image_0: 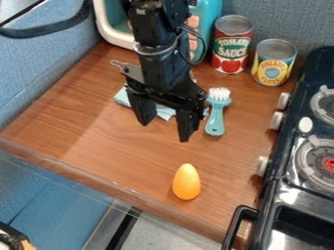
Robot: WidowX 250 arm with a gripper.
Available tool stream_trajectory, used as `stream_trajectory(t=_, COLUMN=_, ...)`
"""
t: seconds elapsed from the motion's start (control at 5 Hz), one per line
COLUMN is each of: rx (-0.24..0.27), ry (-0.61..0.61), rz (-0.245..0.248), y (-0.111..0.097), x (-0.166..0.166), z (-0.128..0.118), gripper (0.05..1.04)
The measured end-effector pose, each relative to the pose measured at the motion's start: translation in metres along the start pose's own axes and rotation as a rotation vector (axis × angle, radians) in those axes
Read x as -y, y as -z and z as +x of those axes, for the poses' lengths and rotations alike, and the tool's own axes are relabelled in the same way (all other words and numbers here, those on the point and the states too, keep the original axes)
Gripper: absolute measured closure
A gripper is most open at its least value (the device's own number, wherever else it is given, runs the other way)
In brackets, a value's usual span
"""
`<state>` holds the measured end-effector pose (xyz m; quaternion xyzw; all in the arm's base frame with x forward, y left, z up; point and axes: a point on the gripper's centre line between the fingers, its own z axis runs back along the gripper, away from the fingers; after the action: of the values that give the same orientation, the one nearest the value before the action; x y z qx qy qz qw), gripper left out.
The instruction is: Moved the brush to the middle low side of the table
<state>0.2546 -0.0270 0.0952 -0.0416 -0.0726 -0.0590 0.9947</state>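
Hanging over the wooden bench [117, 146], claw [164, 131], fingers spread apart. Brush [216, 117] just beside it, toward stove [284, 183]. Orange egg [186, 182] between claw and bench's near edge. Blue wall [277, 19] behind claw.

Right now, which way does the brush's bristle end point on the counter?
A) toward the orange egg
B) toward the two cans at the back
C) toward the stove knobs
B: the white bristles of the teal brush are at its end nearer the red can and the yellow can, while the handle's end points the other way, toward the table's low side.
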Motion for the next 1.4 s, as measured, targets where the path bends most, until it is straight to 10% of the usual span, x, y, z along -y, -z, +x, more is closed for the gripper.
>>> stream_trajectory(t=1.4, rx=-0.032, ry=-0.339, rz=0.104, y=0.121, x=0.001, z=0.129, gripper=0.083)
